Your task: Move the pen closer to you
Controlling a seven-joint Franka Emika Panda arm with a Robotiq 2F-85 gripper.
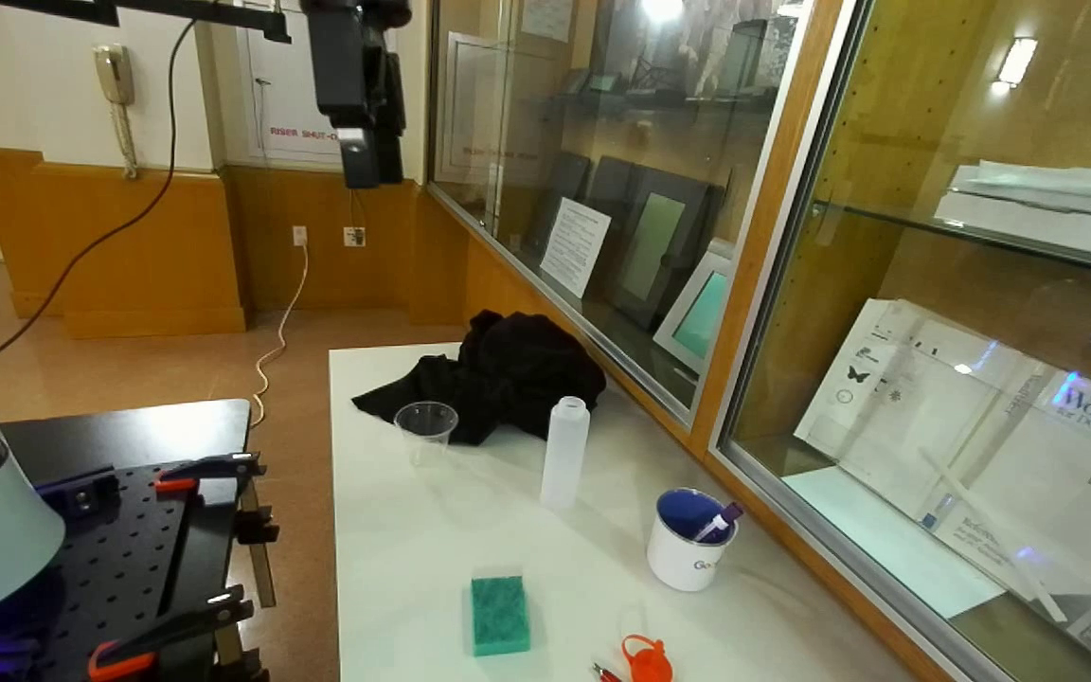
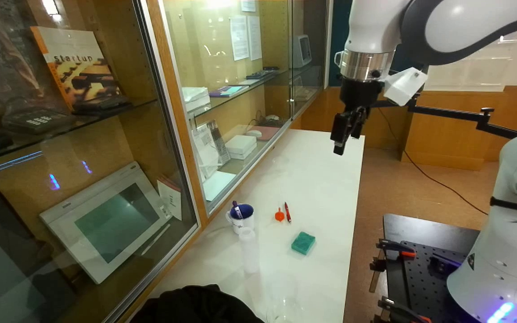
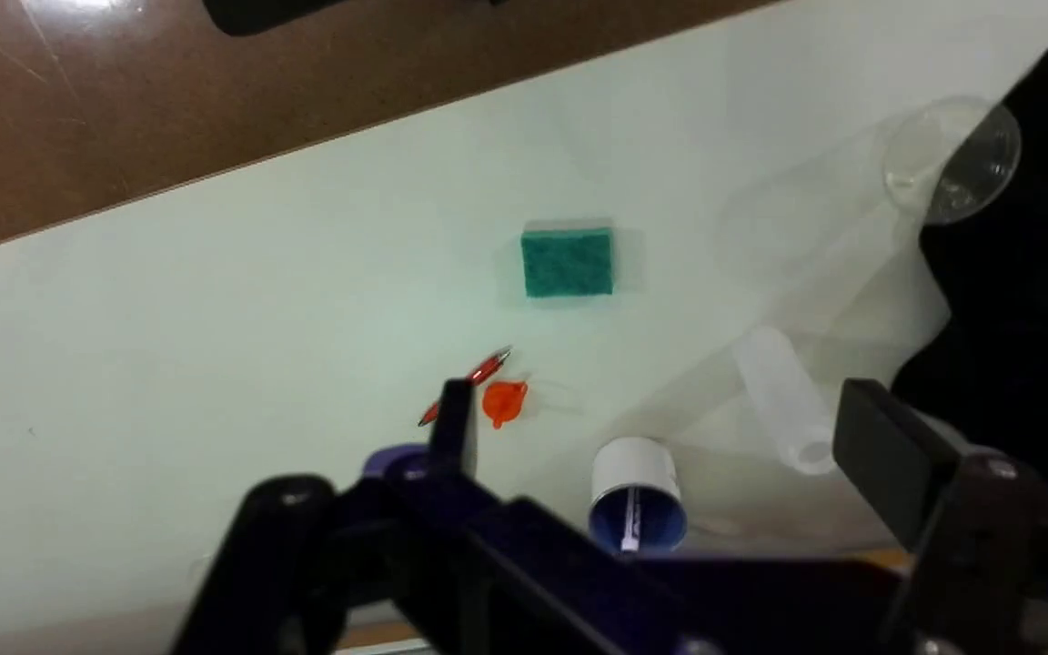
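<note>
Gripper (image 3: 665, 423): nearest the lens in the wrist view, jaws spread wide and holding nothing, high above the white table (image 2: 314, 172).

Red pen (image 2: 287, 212): flat on the tabletop, roughly midway between the glass-fronted case (image 1: 765, 223) and the edge facing my base (image 2: 505, 255); in the wrist view one of my jaws hides part of it.

Orange piece (image 3: 503, 401): just beside the pen, apart from it, and likely the thing I could nudge by mistake.

Green block (image 3: 568, 266): near the pen, set toward my base's side of the table.

Mug (image 1: 683, 568): white outside, blue within, a purple-capped marker (image 1: 722, 521) leaning in it; I judge the loose red pen, not this marker, to be the one wanted.

White bottle (image 1: 565, 455): upright, well apart from the pen.

Pen's progress: none that shows; it lies loose and ungripped, and I take the job to be at its outset, though no mark tells where the pen should end up.

Road to my base: all of it left, by my reading: lower over the barrel, grip it, bring it toward my base clear of the green block, set it down, let go.
</note>
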